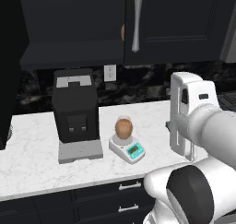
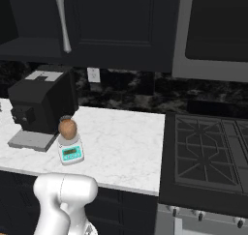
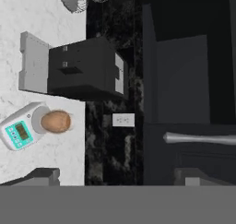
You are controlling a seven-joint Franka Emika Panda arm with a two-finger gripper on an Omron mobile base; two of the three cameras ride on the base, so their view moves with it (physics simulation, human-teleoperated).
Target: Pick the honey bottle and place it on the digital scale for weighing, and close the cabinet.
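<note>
The honey bottle (image 1: 123,128) stands upright on the round platter of the digital scale (image 1: 133,150), on the white marble counter right of the coffee machine. Both also show in the right base view, the bottle (image 2: 68,128) on the scale (image 2: 71,153), and in the hand view, the bottle (image 3: 55,121) on the scale (image 3: 18,132). My gripper (image 3: 117,177) is open with nothing in it, held well above the counter and facing the wall; its fingertips (image 3: 44,175) stand far apart. The cabinet (image 1: 179,25) has its right door shut, with a silver handle (image 1: 137,22). Its left door (image 1: 11,66) hangs swung open.
A black coffee machine (image 1: 75,111) stands left of the scale. A darker orange jar (image 1: 122,32) peeks out inside the cabinet. A wall outlet (image 1: 109,72) sits on the dark backsplash. The stove (image 2: 208,147) lies to the right, with a microwave (image 2: 215,26) above it.
</note>
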